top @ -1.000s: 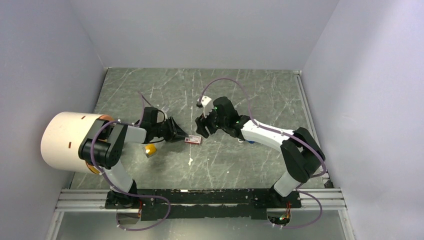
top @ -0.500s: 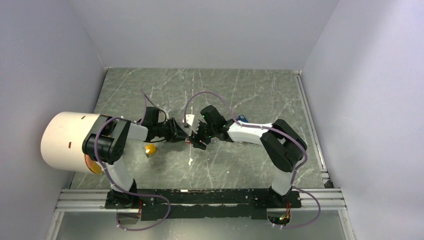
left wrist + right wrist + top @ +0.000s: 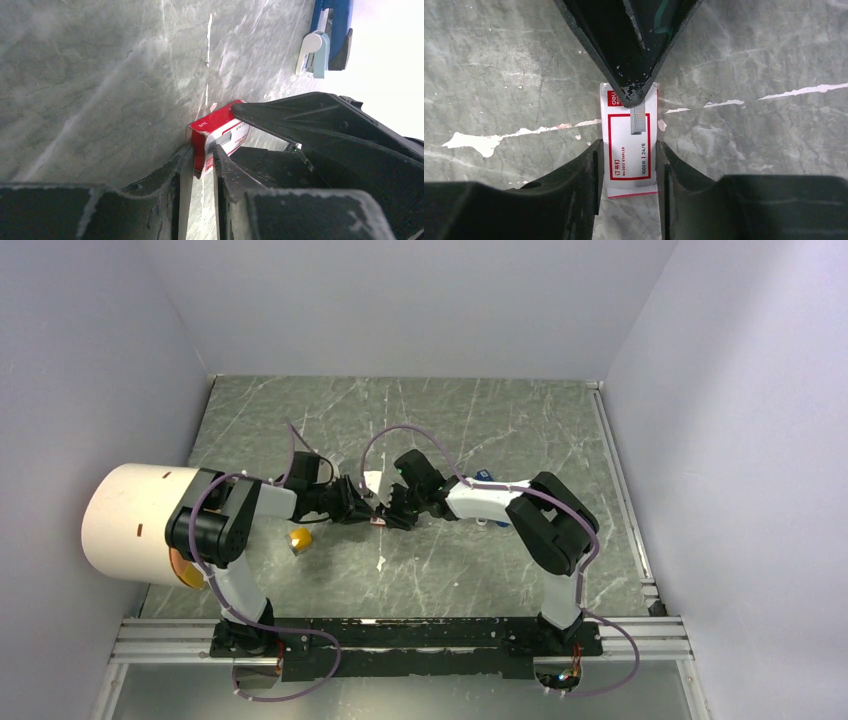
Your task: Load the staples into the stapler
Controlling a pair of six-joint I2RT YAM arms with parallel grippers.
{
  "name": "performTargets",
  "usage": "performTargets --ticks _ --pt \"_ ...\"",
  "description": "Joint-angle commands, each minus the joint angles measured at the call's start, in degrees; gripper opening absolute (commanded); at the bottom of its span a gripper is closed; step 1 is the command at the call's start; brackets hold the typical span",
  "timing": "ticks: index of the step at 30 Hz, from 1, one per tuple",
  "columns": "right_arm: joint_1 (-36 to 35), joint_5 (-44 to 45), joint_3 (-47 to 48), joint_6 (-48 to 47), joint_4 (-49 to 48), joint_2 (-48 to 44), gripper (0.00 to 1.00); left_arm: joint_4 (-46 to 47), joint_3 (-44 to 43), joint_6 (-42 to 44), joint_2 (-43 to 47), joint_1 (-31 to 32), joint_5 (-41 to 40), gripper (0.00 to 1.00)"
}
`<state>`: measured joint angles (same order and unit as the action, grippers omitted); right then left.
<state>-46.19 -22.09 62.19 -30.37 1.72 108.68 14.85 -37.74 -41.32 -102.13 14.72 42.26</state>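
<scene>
I am finding the stapler (image 3: 340,20) cut by the top edge; overhead, the box (image 3: 381,522) is mostly hidden.

The right gripper (image 3: 629,148) swings over to the little red-and-white box (image 3: 629,165) (it was further right before) and its fingers (image 3: 584,172) close in on both sides.

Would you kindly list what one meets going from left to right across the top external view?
White cylinder → orange-yellow block → left gripper → right gripper → stapler. The red-and-white box between the two grippers is left out, as it overlaps both.
</scene>
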Motion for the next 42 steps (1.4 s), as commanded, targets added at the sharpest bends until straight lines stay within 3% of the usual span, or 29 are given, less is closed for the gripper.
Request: performTargets --ticks 1,21,29,36,42 --pt "0.1 1.05 1.54 -2.34 1.06 1.0 0.37 -0.61 -0.65 1.33 -0.83 0.66 0.66 0.26" --pt "0.07 -4.21 1.22 -0.77 -4.18 1.93 0.36 4.91 0.03 -0.62 -2.13 2.59 4.99 0.26" --pt "0.06 -0.77 0.82 2.47 -7.47 1.42 0.41 0.51 -0.81 1.84 -0.23 2.59 1.71 0.26" --pt "2.85 -3.69 -0.19 2.52 -2.62 -1.97 0.65 -10.29 -3.3 6.83 4.13 2.51 -7.39 0.39" --pt "5.53 -9.19 -1.56 -4.49 5.02 -5.09 0.68 -10.41 -3.67 5.11 4.18 2.51 -6.61 0.55"
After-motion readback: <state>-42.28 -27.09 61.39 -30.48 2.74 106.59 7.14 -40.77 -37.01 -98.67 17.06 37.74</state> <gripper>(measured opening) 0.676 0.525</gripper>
